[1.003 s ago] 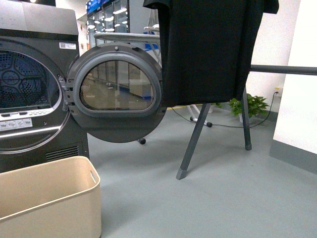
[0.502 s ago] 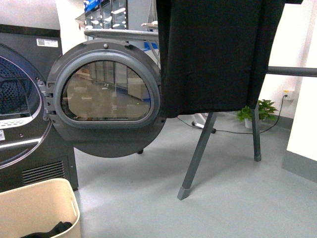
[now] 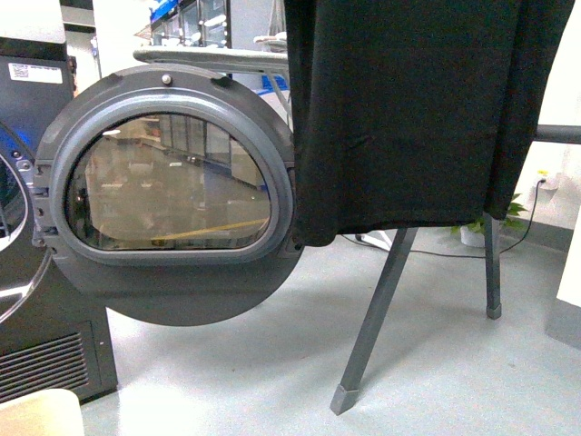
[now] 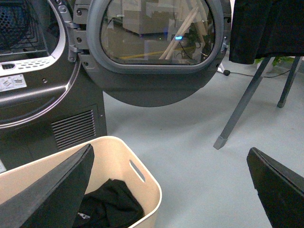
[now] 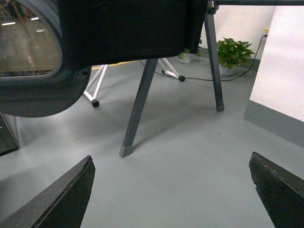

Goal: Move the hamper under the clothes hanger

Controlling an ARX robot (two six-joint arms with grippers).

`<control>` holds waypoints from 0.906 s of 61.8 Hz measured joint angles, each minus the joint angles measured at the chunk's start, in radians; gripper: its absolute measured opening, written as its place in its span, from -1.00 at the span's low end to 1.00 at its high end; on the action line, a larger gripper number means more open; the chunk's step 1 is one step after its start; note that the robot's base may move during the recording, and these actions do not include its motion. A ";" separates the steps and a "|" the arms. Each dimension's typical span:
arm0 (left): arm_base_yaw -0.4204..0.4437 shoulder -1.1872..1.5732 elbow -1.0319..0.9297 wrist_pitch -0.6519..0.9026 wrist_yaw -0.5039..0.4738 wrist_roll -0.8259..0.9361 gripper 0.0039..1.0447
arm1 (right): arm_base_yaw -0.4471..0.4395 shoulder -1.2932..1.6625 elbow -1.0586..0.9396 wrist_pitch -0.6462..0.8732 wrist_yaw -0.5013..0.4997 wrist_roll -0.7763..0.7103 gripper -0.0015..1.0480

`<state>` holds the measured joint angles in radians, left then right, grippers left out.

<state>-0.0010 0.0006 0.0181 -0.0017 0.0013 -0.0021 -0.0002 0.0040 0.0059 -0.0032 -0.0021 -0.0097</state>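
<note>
The beige rectangular plastic hamper [image 3: 36, 416] lies at seven o'clock, the dark grey metal clothes hanger [image 3: 379, 304] at two. The left claw [image 4: 169, 156] and right claw [image 5: 171, 159] gape wide, empty.

Dryer door [image 3: 172, 209] jutting left, clothes hanger leg [image 3: 374, 313] right, open floor [image 3: 236, 372] between

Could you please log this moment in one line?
hamper by dryer, not under clothes hanger | left gripper open, empty | right gripper open, empty
</note>
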 joint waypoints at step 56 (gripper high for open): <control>0.000 0.000 0.000 0.000 -0.001 0.000 0.88 | 0.000 0.000 0.000 0.000 0.001 0.000 0.85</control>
<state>-0.0010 0.0006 0.0181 -0.0021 0.0002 -0.0025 -0.0002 0.0036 0.0059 -0.0032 -0.0013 -0.0097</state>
